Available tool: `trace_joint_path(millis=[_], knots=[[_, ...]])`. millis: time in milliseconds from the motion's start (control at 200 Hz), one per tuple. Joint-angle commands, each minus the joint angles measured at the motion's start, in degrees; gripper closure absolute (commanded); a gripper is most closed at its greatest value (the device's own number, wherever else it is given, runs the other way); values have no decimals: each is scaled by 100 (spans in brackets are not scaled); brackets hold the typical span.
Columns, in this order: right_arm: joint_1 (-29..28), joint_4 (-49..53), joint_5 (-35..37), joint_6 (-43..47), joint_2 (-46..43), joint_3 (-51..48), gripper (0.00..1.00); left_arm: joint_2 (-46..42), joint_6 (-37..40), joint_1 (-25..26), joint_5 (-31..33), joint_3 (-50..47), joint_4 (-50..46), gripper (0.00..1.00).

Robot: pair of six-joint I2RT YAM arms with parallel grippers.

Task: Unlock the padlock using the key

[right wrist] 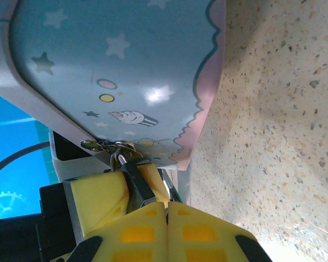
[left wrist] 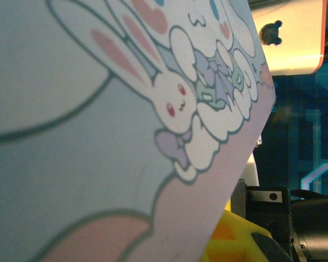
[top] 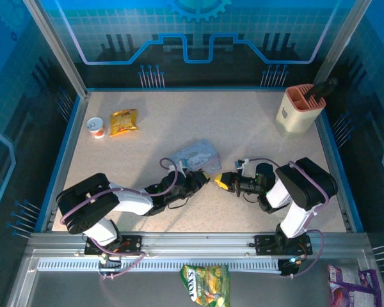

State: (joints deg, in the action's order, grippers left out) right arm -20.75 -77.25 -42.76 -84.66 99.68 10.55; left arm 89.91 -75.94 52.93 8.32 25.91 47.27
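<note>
**Padlock.** The padlock [right wrist: 134,176] hung at the lower edge of the tin [right wrist: 126,71]. Its thin silvery shackle was threaded through the tin's small metal hasp, and its dark body pointed away from the tin toward the right gripper [right wrist: 167,212]. The key could not be told apart from that dark body. It was judged to lie at the keyway, where the fingertips met the lock.

**Right gripper.** Its yellow moulded fingers were pressed together just below the hasp of the tin, with only a seam between them. Whether the key was nipped in that seam could not be told.

**Left gripper.** A second yellow pad [right wrist: 98,196] sat against the other side of the padlock, just under the tin's edge. It was judged to belong to the left gripper [top: 203,178], placed there to steady the lock against the turning force. The left jaws were nearly closed, with something between them.

**Tin.** The tin was glossy painted metal, grey-blue, with rounded corners. It was printed with stars, a cupcake, a pink scalloped border and cartoon rabbits. Both grippers met at its near edge.

**Surroundings.** The table [right wrist: 273,136] under the tin was matte, beige and speckled like stone. Well to the right of the tin stood a beige holder [top: 299,109]. Well to its left lay a yellow snack packet [top: 123,121] and a small cup [top: 96,126].
</note>
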Motion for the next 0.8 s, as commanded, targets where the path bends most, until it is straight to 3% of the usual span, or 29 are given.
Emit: trace_joint_path(millis=[0,455,795], knots=[[-343,-430,456,-68,5,76,100,-159,9,292,-840,283,615,100],[-1228,-425,1552,-99,-294,-232,100,-88,13,288,-490,454,581,100],[-1502,-367,2102,-173,-593,-359,100,31,-7,286,-538,635,582,100]])
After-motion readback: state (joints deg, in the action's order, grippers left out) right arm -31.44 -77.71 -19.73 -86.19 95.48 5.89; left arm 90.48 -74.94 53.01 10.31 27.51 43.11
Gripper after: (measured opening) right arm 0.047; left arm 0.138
